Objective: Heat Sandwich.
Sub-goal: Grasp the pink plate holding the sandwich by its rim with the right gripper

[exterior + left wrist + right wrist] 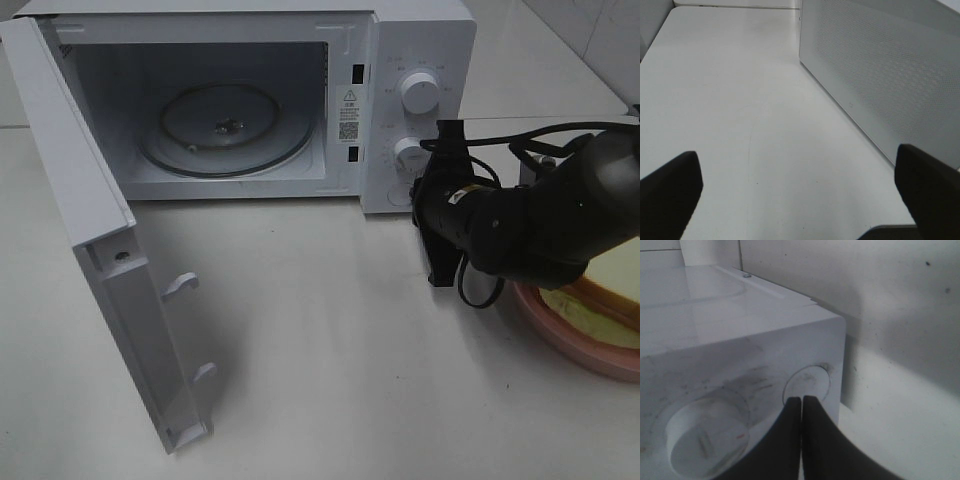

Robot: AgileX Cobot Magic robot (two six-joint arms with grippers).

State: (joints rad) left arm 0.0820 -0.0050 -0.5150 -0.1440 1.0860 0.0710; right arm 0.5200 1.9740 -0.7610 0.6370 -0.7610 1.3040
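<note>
The sandwich (603, 300), white bread with a tan crust, lies on a round pink plate (565, 335) at the right edge, partly hidden by my right arm. The white microwave (420, 40) stands at the back with its door (100, 260) swung open to the left and its glass turntable (225, 125) bare. My right gripper (418, 196) is shut and empty, its tips at the round button (812, 382) low on the control panel, just below the lower knob (705, 440). My left gripper (800, 185) is open and empty over bare table.
Two white knobs (420, 92) (408, 153) sit on the microwave panel. The open door stands out toward the front left of the table. The left wrist view shows the outer face of the microwave's open door beside the left gripper. A tiled wall is behind.
</note>
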